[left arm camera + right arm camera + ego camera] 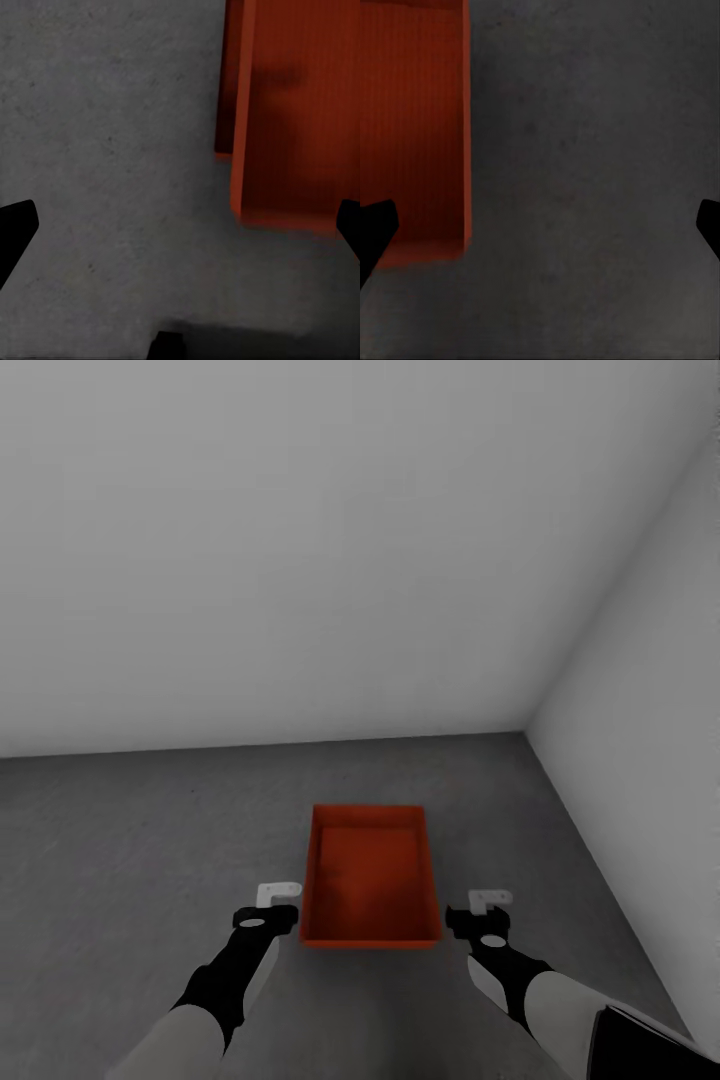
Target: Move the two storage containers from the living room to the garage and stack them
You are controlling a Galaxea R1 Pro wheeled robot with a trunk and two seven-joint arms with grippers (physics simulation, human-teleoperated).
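Storage container (372,880), orange-red and open-topped, sits on top of a second one on the dark grey concrete floor (120,840) near the corner of two plain white walls (300,560), seemingly set down as the stack's top. Left end effector (272,900) and right end effector (484,908) flank its near corners, fingers apart, gripping nothing.

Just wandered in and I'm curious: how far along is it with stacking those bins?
One orange-red container already sits on top of the other on the grey concrete floor near a white corner. The left hand and right hand flank it, both open and empty. I see both bins here, one on top of the other, so the stacking seems all but done.
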